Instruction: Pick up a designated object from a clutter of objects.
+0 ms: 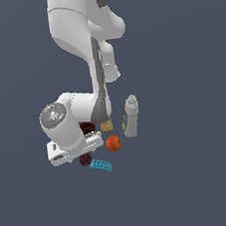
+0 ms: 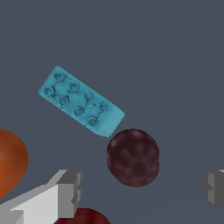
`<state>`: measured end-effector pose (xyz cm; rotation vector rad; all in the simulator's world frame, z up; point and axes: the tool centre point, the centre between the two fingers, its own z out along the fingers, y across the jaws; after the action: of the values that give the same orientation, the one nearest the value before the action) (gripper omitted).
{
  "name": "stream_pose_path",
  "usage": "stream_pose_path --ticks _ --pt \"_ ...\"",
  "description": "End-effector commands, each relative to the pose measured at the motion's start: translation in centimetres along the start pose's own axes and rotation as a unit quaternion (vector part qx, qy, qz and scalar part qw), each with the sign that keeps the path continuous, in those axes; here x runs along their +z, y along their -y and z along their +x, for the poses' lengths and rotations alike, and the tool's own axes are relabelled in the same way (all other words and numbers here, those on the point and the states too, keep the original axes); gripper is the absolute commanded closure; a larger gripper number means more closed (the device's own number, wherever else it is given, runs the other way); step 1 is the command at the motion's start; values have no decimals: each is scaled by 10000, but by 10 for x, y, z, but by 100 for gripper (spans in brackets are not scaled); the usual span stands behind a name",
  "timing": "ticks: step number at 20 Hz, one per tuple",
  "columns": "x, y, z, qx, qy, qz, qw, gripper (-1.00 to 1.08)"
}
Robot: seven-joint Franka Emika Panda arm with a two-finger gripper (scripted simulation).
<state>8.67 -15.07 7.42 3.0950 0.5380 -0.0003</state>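
hand (image 2: pixel 142 190): wide open, holds nothing; the two fingers (image 2: pixel 65 192) stand on either side of the dark lump with clear gaps, no contact seen in the wrist view
dark lump (image 2: pixel 133 157): small, near-black maroon, bumpy, roundish; sits on the tabletop (image 1: pixel 193 175) between the open fingers, not lifted
lump in exterior view: dark lump (image 1: pixel 85 159) shows just under the white hand body (image 1: pixel 74 149), partly hidden by it
blue brick (image 2: pixel 81 101): light blue, studded, lies flat just beside the lump, one corner nearly touching it; cannot tell if they touch
orange ball (image 1: pixel 113 143): near the lump, toward the exterior view's right; bigger than the lump
red cup (image 1: pixel 87 127): dark red, hollow, beyond the lump and partly hidden by the arm; contents cannot be told
tan cube (image 1: pixel 106 126): just beside the cup, behind the ball
white bottle (image 1: pixel 131 116): upright, capped, farthest from the lump, toward the exterior view's right
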Motion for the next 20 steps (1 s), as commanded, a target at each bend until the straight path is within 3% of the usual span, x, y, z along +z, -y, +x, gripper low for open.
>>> stream_pose_path --ticks 1,12,13,20 --pt "9 0 -1 -2 5 3 10000 -92" --pt "46 0 0 -13 -1 1 10000 -92" --pt "46 0 0 -13 -1 1 10000 108" --pt "46 0 0 -13 -1 1 10000 108"
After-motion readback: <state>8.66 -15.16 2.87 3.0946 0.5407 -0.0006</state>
